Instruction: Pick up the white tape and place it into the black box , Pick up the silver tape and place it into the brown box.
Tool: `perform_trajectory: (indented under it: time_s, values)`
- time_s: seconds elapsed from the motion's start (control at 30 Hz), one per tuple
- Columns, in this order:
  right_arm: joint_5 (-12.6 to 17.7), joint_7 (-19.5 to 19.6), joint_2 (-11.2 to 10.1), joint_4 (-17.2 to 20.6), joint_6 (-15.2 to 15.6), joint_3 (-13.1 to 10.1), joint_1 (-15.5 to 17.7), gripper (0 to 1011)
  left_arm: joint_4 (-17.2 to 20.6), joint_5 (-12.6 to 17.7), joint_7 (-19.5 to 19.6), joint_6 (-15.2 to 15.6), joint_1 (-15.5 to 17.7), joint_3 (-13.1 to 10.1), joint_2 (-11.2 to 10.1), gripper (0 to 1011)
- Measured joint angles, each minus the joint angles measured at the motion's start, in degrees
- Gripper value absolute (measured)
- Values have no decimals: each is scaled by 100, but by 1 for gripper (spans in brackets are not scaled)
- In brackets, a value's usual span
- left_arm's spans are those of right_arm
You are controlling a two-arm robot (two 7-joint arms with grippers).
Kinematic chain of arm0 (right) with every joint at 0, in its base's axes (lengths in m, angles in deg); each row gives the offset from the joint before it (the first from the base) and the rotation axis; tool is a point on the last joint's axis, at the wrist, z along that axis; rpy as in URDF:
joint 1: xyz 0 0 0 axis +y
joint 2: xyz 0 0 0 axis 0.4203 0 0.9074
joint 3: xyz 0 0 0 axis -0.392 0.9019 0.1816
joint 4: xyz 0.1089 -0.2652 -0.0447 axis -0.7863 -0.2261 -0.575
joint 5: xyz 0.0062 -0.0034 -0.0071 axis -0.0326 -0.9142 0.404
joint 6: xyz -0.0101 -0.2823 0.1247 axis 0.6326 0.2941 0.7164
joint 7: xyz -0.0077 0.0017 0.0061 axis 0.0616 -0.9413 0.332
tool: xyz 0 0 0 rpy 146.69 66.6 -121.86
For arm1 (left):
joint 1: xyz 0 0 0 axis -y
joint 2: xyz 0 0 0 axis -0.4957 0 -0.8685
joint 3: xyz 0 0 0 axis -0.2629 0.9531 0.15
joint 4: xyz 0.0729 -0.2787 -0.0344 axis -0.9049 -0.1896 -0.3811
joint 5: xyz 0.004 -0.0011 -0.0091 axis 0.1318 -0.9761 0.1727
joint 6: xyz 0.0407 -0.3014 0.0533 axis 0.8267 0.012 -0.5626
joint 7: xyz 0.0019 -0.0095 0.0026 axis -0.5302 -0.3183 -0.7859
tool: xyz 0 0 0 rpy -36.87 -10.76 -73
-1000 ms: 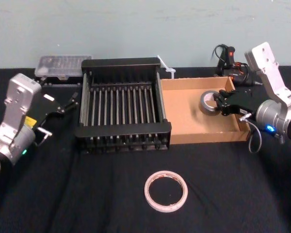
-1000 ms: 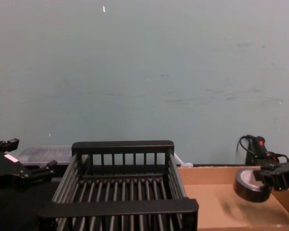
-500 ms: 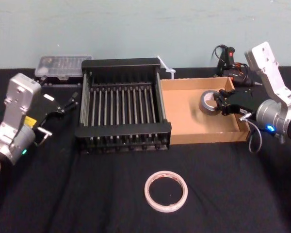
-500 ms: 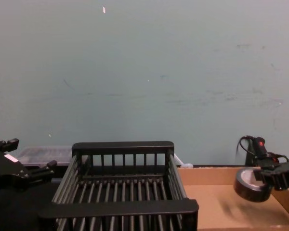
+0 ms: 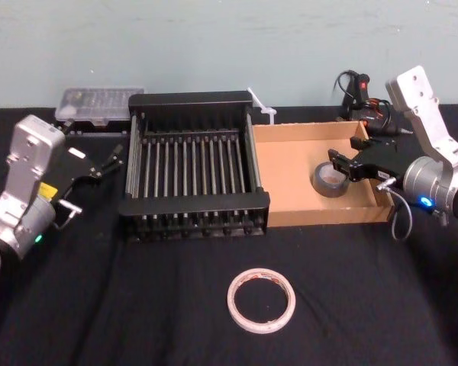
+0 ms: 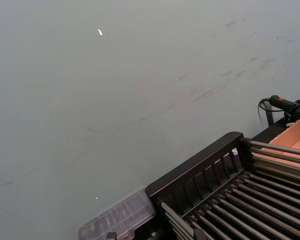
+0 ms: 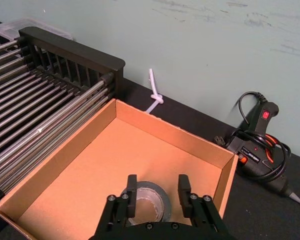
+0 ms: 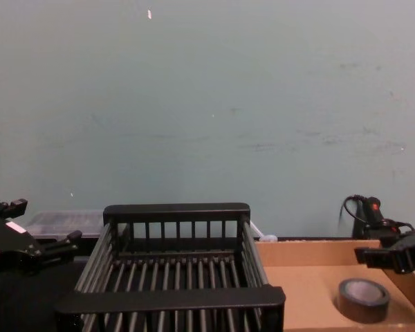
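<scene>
Two tapes noted. Silver tape (image 5: pixel 327 180) found lying flat on floor of brown box (image 5: pixel 290 179), near its right wall, touched by nothing. Right gripper (image 5: pixel 340 164) held just above it, fingers spread wide, nothing gripped. White tape (image 5: pixel 262 274) seen flat on black table (image 5: pixel 99 305), in front of black box (image 5: pixel 191 99), well apart from both boxes. Boxes set side by side, touching. Left gripper (image 5: pixel 111 160) parked left of black box, fingers parted, nothing held.
</scene>
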Motion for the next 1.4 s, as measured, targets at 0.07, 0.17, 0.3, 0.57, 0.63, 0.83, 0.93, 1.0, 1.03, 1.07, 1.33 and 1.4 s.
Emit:
perform_trajectory:
  time_s: [0.07,0.17,0.3,0.57,0.63,0.83,0.93,1.0,1.03,1.07,1.33,1.4]
  values:
    - [2,0,-1,1,1,0,1,561,0,0,0,0,0,0,0,1001]
    - [4,0,-4,2,3,0,3,660,0,0,0,0,0,0,0,1001]
    - [7,0,-5,6,4,0,5,772,0,0,0,0,0,0,0,1002]
    - [7,0,-6,7,4,0,6,980,0,0,0,0,0,0,0,1001]
    - [7,0,-6,7,4,0,5,1000,0,0,0,0,0,0,0,1001]
    - [38,-71,-58,251,92,-95,134,1000,0,0,0,0,0,0,0,1001]
    - [88,-114,-117,469,165,-153,249,1000,0,0,0,0,0,0,0,1001]
    - [133,-165,-181,650,214,-189,351,1000,0,0,0,0,0,0,0,1001]
    - [133,-165,-181,650,214,-189,351,1000,0,0,0,0,0,0,0,1001]
    - [167,-216,-240,783,243,-204,426,1000,0,0,0,0,0,0,0,1001]
    - [296,-579,-636,1386,268,-104,765,1002,0,0,0,0,0,0,0,1001]
    - [324,-723,-768,1536,221,-34,840,1000,0,0,0,0,0,0,0,1001]
